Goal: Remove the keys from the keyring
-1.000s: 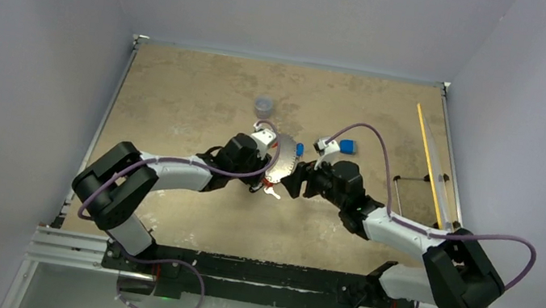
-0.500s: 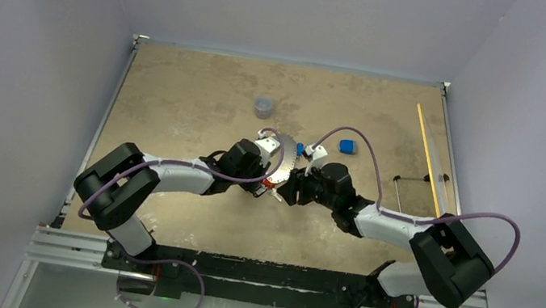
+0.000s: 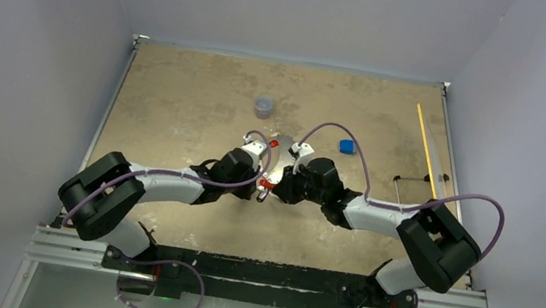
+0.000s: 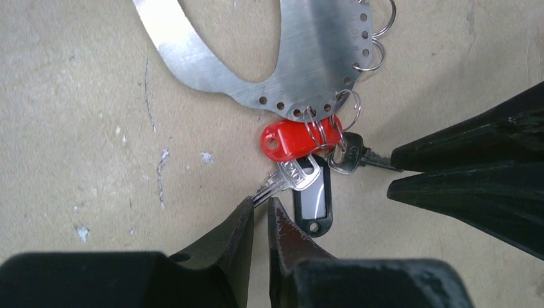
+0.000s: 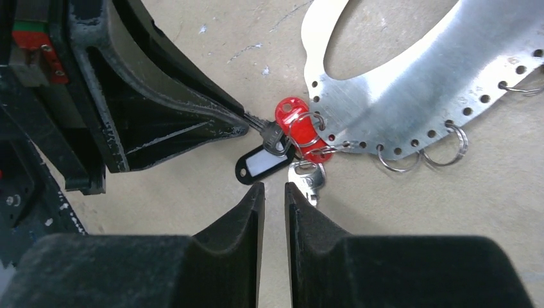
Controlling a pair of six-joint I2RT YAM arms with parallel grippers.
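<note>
And the left fingers [image 4: 236, 239] are nipped together on the blade tip of a silver key [image 4: 290, 174], right ahead of them! The black tag [image 4: 313, 200] sits just beside them and the red tag [image 4: 296, 137] just beyond. It's all hooked to the keyring [image 4: 301, 64], which lies flat on the surface [image 4: 83, 128]. The right fingers [image 5: 242, 221] are nearly closed with a second key [image 5: 309, 178] at their tips. Gripped or not, can't tell.

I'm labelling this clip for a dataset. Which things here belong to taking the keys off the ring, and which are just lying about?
Part of the job:
keyring
keys
red tag
black tag

Just lying about:
grey cup
blue block
yellow stick
</note>
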